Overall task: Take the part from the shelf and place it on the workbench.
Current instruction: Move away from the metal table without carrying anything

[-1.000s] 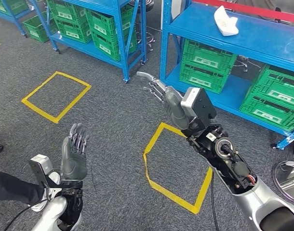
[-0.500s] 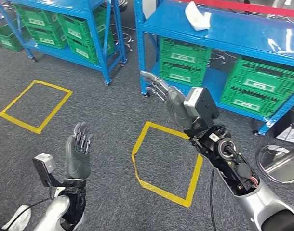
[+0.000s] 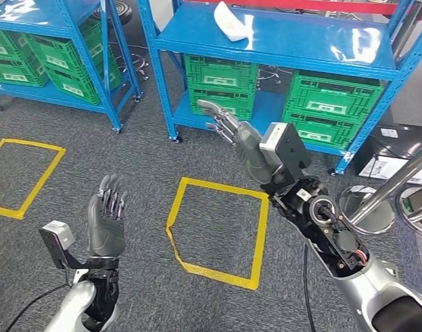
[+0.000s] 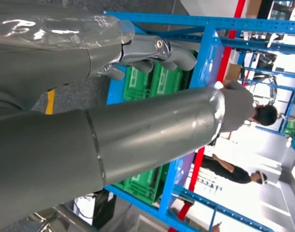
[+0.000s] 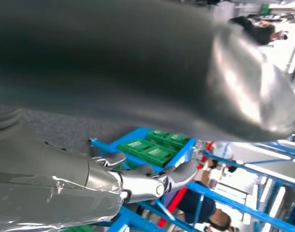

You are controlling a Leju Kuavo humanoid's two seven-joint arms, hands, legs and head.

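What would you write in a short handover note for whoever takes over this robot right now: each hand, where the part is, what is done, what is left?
Left hand: raised, fingers up, holding nothing.
Right hand: stretched toward the blue shelf, fingers apart, holding nothing.
White part: lying on the shelf's upper level, untouched; the right hand is below and short of it.
Done: nothing picked up.
Left: reach the part, grip it, carry it to the workbench.

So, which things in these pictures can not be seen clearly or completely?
- Workbench: I cannot identify it.
- Green crates, head view: contents hidden by the shelf board above.
- Right wrist view: the thumb is blurred and covers much of the shelf.
- Left wrist view: the thumb hides the crates behind it.
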